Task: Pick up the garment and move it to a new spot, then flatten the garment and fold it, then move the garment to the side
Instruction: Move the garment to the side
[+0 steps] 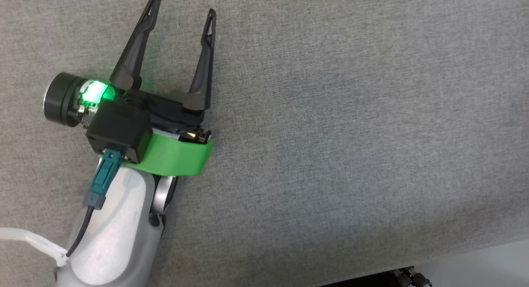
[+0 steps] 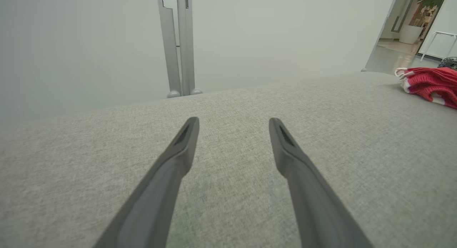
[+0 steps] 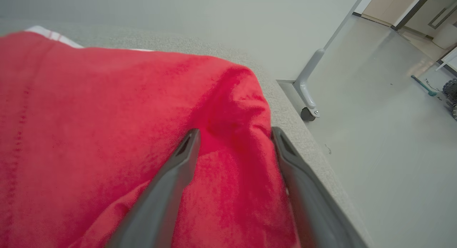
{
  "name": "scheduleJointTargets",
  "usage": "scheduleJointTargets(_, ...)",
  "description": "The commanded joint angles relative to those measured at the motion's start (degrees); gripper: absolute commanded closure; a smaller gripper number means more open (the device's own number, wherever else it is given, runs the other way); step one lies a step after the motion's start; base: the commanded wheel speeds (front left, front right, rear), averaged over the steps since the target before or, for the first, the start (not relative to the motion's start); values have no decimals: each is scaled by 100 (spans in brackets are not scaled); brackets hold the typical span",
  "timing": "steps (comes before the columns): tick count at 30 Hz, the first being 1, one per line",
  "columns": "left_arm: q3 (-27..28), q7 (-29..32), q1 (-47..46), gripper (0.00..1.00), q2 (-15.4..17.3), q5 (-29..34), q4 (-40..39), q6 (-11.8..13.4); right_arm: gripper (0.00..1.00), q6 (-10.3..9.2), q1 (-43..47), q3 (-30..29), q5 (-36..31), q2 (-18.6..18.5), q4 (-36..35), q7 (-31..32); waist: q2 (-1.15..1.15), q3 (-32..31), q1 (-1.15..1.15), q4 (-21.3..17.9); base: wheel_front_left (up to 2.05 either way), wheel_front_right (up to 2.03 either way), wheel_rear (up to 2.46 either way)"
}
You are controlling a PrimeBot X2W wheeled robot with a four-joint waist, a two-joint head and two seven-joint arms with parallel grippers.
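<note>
While my left claw (image 1: 184, 4) hovers over the grey cloth-covered table (image 1: 351, 113), its two fingers stand wide apart with nothing between them. A green light (image 1: 97, 92) glows at its wrist, just above a green band (image 1: 173, 157). Well off to the right, the red garment (image 2: 432, 82) with white trim lies bunched near the table's edge. My right claw (image 3: 235, 131) is over it, fingers apart, with a ridge of the red knit rising between them.
</note>
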Motion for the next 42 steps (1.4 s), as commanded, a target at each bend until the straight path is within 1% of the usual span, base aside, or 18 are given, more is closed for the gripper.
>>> scheduleJointTargets(1, 50, -21, 142, 0, 76, -32, 47, 46, 0, -8, 280, -164, -49, 135, -150, -27, 0, -267, -1, -150, 0, 0, 0)
scheduleJointTargets(4, 131, -42, 313, 0, 129, -108, 107, 113, 0, -8, 884, -747, -188, 517, -648, -28, 0, -551, -1, -255, 0, 0, 0)
scheduleJointTargets(8, 271, -61, 643, 0, 174, -213, 176, 241, 0, -8, 1707, -1278, -331, 1024, -1376, -29, 0, -965, -1, -381, 0, 0, 0)
scheduleJointTargets(13, 423, -93, 1118, 0, 191, -362, 264, 408, 0, -8, 2635, -1571, -557, 1576, -2345, -30, 0, -1478, -1, -448, 0, 0, 0)
scheduleJointTargets(18, 535, -143, 1549, 0, 169, -529, 360, 537, 0, -8, 3387, -1491, -773, 2081, -3271, -30, 0, -1966, -1, -412, 0, 0, 0)
scheduleJointTargets(23, 589, -200, 1842, 0, 109, -635, 466, 629, 0, -7, 3981, -1167, -973, 2647, -4078, -24, 0, -2313, -1, -275, 0, 0, 0)
scheduleJointTargets(27, 642, -257, 2031, 0, 77, -736, 569, 691, 0, -6, 4364, -827, -1130, 3040, -4577, 122, 0, -2533, -1, -134, 0, 0, 0)
scheduleJointTargets(31, 714, -326, 2181, 0, 46, -834, 671, 743, 0, -3, 4612, -565, -1278, 3286, -4939, 268, 0, -2730, -1, 86, 0, 0, 0)
scheduleJointTargets(35, 754, -390, 2373, 0, -23, -920, 792, 777, 0, -4, 4788, -394, -1393, 3403, -5135, 462, 0, -2947, -1, 361, 0, 0, 0)
scheduleJointTargets(39, 739, -438, 2532, 0, -77, -977, 961, 746, 0, -4, 4897, -371, -1462, 3425, -5237, 629, 0, -3176, -1, 567, 0, 0, 0)
scheduleJointTargets(42, 730, -463, 2642, 0, -73, -980, 1070, 735, 0, -4, 5021, -401, -1525, 3423, -5272, 747, 0, -3348, -1, 641, 0, 0, 0)
